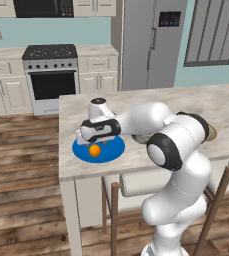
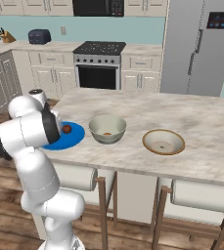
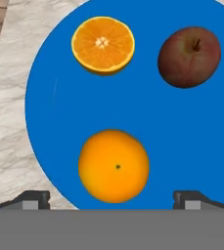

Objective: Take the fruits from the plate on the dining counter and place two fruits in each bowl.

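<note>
The blue plate [image 3: 191,136] lies near the left end of the dining counter [image 1: 186,105]. It holds a whole orange [image 3: 114,166], a cut orange half [image 3: 103,44] and a dark red-brown apple [image 3: 189,57]. My gripper [image 3: 112,202] hangs open just above the plate, its fingertips [image 3: 35,199] standing wide on either side of the whole orange. From the left base view the gripper [image 1: 90,140] sits right over the orange [image 1: 94,149]. The grey-green bowl [image 2: 107,128] holds a small reddish-orange fruit [image 2: 106,134]. The tan-rimmed bowl [image 2: 163,141] holds no fruit.
Bar stools [image 2: 77,178] stand under the counter's near edge. A stove [image 1: 51,75] and a fridge [image 1: 153,42] line the far wall. Bare stone top [image 2: 133,105] stretches behind the bowls.
</note>
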### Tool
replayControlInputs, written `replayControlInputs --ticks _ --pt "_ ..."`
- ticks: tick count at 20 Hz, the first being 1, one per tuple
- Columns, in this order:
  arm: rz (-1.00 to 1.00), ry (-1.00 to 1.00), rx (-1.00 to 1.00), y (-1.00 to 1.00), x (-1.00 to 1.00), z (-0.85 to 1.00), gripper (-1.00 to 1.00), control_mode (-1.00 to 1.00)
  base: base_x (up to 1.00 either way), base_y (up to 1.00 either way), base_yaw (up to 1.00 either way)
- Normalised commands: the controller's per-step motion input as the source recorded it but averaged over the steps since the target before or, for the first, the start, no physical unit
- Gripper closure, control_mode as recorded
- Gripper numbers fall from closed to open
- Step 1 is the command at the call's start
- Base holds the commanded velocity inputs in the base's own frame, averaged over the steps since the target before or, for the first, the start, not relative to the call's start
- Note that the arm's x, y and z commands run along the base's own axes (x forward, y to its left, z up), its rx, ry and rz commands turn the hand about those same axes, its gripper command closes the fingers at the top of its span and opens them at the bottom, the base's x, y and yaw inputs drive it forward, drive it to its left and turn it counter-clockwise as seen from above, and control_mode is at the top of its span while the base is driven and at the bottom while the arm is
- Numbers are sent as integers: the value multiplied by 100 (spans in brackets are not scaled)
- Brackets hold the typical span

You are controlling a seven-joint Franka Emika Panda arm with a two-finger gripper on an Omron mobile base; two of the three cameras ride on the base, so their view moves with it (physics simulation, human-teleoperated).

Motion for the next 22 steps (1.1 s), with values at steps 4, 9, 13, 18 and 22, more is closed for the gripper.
replayControlInputs --ticks 4,9,13,18,22 --pt "0 1 0 0 11 -35 -100 -100 0 0 0" --pt "0 1 0 0 0 -39 -100 -100 0 0 0" --pt "0 0 0 1 3 -21 -100 -100 0 0 0" --pt "0 0 0 0 1 -2 100 -100 0 0 0" --pt "0 0 0 -8 0 21 100 -100 0 0 0"
